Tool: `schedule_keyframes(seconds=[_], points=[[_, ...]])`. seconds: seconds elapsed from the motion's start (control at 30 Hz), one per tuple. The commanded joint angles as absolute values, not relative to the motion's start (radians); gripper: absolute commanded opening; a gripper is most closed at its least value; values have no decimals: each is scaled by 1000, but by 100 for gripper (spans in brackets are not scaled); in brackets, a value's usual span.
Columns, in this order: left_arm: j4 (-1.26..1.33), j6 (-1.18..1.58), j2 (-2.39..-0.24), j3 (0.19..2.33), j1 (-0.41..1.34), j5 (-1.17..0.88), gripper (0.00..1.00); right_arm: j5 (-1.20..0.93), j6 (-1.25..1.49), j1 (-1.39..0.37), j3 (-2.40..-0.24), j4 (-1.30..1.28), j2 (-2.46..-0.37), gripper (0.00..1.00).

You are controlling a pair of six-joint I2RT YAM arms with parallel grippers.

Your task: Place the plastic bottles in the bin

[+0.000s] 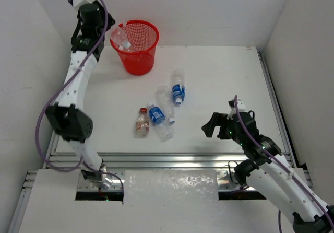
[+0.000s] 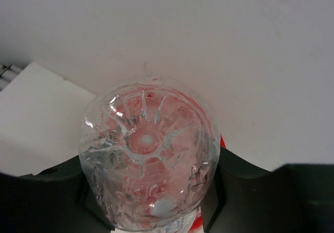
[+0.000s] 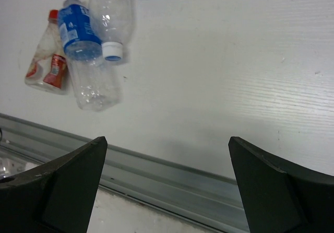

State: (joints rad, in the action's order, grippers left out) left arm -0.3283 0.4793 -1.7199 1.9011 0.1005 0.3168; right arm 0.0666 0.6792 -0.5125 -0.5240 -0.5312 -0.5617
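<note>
The red mesh bin (image 1: pixel 140 55) stands at the back left of the table. My left gripper (image 1: pixel 108 33) is shut on a clear plastic bottle (image 1: pixel 120 37) and holds it cap-down over the bin's left rim. In the left wrist view the bottle's base (image 2: pixel 148 144) fills the gap between the fingers (image 2: pixel 271 191), with red showing through it. On the table lie a blue-labelled bottle (image 1: pixel 178 88), a plain clear bottle (image 1: pixel 165 102), another blue-labelled bottle (image 1: pixel 156 117) and a red-capped bottle (image 1: pixel 141 122). My right gripper (image 1: pixel 213 126) is open and empty, to the right of them.
White walls close in on the left, back and right. A metal rail (image 1: pixel 172 160) runs along the table's near edge and shows in the right wrist view (image 3: pixel 172 170). A second rail (image 1: pixel 271 92) runs along the right side.
</note>
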Motion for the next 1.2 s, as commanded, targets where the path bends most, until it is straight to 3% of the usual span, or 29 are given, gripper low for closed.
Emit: schedule_keyframes(seconds=[0.0, 0.07, 0.2, 0.43, 0.57, 0.77, 0.83, 0.87, 1.0, 1.17], points=[[-383, 472, -1943, 2197, 72, 293, 0, 83, 650, -515, -534, -538, -595, 99], [-403, 445, -2071, 2359, 60, 239, 4, 75, 626, -515, -537, -535, -618, 99], [-310, 425, -2115, 2329, 58, 216, 21, 72, 588, -514, -543, -542, -649, 99], [-279, 497, -2134, 2332, 61, 29, 92, 12, 587, -514, -520, -479, -730, 99], [-270, 543, -2056, 2319, 49, -106, 100, -50, 612, -514, -520, -408, -817, 99], [-425, 566, -1841, 2232, 29, -14, 100, -52, 617, -515, -630, -342, -983, 99], [-469, 591, -1668, 2044, 25, -6, 100, -22, 618, -514, -670, -310, -1090, 99], [-445, 598, -1596, 1819, 25, -23, 100, -9, 611, -514, -723, -301, -1132, 99], [-194, 650, -1120, 1252, 31, -219, 100, 54, 604, -502, -876, -262, -1383, 99], [-292, 530, -778, 915, 38, -242, 100, 77, 618, -476, -1199, -331, -1662, 99]])
